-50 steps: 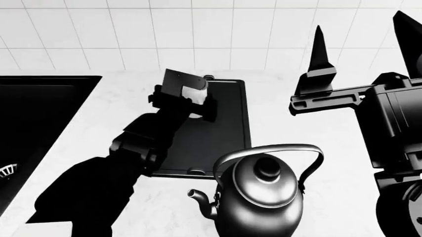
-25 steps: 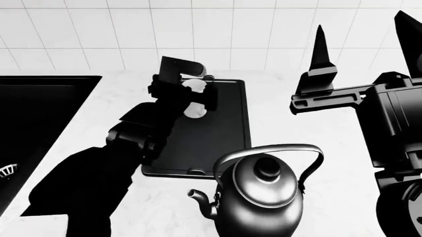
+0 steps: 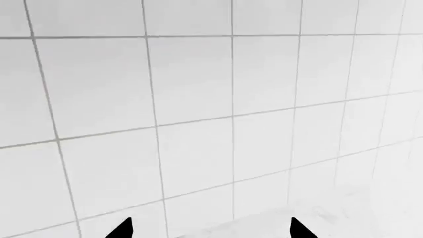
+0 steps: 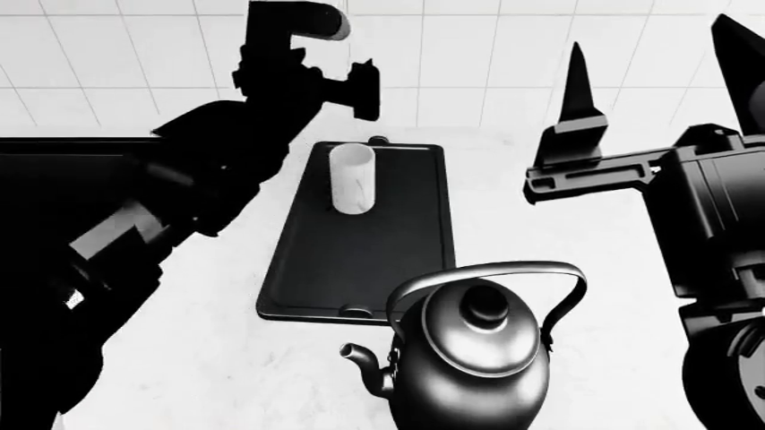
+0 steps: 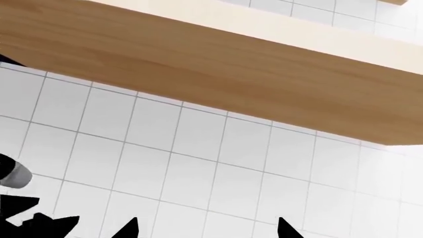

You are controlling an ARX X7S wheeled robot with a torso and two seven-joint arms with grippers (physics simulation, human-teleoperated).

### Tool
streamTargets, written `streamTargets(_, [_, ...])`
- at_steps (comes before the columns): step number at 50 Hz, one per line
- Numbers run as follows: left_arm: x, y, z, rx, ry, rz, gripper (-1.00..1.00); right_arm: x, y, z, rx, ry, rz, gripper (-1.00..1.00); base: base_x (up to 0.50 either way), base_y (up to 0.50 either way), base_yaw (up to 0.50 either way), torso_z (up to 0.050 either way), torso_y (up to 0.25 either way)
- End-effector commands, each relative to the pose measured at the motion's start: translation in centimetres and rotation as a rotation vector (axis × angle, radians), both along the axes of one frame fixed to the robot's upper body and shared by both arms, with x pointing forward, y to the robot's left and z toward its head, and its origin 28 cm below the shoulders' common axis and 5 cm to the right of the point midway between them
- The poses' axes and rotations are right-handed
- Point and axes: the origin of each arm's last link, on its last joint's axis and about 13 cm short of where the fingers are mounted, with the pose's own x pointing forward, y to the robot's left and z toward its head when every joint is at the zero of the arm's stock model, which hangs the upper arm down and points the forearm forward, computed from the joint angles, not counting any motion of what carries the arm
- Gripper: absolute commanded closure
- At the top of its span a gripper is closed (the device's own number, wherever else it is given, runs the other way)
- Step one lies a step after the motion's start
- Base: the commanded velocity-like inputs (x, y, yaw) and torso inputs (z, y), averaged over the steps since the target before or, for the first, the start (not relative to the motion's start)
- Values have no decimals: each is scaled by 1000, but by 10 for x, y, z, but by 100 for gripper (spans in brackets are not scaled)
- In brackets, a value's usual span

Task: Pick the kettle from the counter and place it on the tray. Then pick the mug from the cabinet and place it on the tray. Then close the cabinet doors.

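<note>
Left gripper has lifted off the tray and now sits up against the tiled wall, empty; the mug is left standing upright on the tray's far end. Kettle hasn't moved: on the counter, overlapping the tray's near right corner in the head view. Left wrist view shows only wall tiles and two fingertips spread apart, nothing between. Right gripper is raised, fingers apart, empty. Right wrist view alone shows the wooden cabinet underside.
</note>
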Motion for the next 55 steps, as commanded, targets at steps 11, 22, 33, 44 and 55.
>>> streamTargets(11, [-102,37,51,53,-84,65,-100,5,-1,0,-5,10,11,-100,0,0,0,0,0])
streamTargets(22, [-152,59,36,47,-89,92,-100,10,0,0,-11,19,24,-100,0,0,0,0,0])
streamTargets(33, [-180,74,15,-39,-91,175,-100,9,1,1,-24,31,16,-100,0,0,0,0,0])
streamTargets(44, [-189,74,10,-54,-78,218,-100,8,0,7,-35,54,17,-100,0,0,0,0,0])
streamTargets(55, [-180,73,6,-26,-77,221,-100,-30,-15,44,-177,254,-25,-100,0,0,0,0,0])
